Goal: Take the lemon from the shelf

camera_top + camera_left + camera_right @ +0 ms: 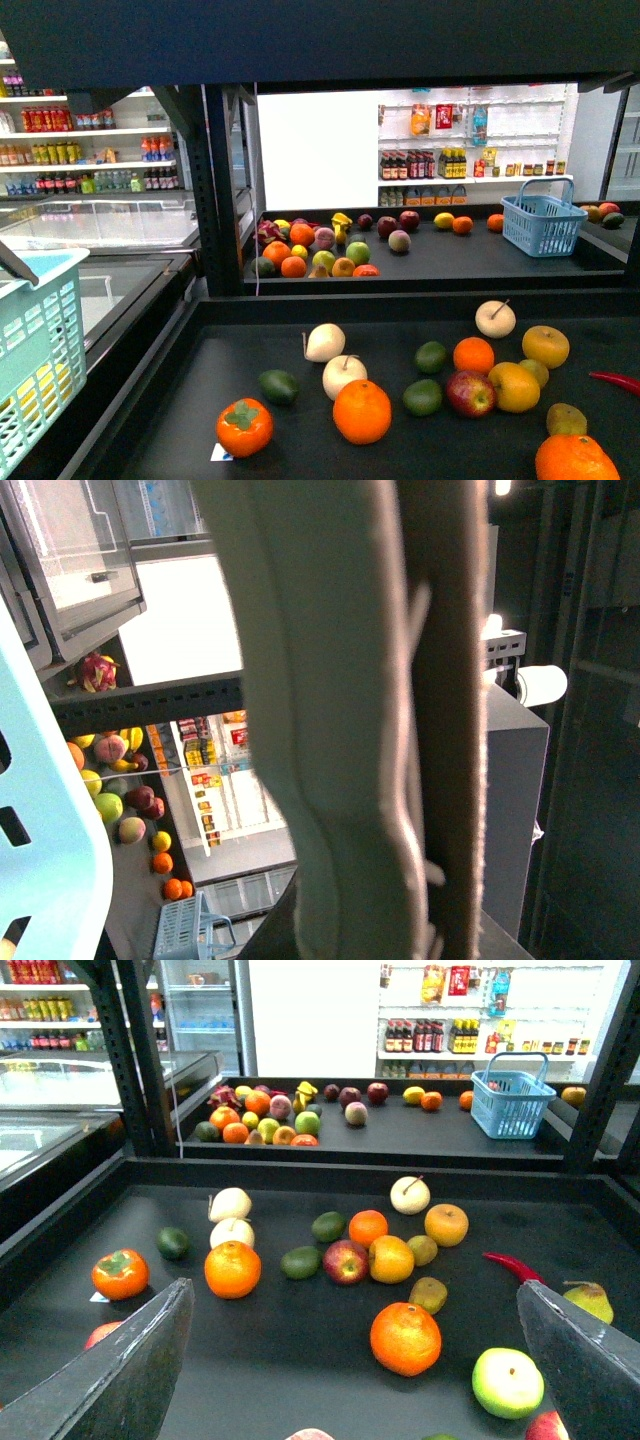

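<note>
Right tool [352,1290] spread wide – centre it over the lemon [391,1258] touching the red apple [345,1261] – avoid nudging neighbours.

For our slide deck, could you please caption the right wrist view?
Open right claw hovers above the shelf of scattered fruit, lemon ahead beside a red apple.

"What do its grippers look like from here?"

"The right gripper [360,1360] has two dark grey, matte, wedge-shaped fingers [120,1380]. The left gripper [425,730] shows pale grey-green padded fingers [320,710] with a brownish fuzzy edge."
</note>
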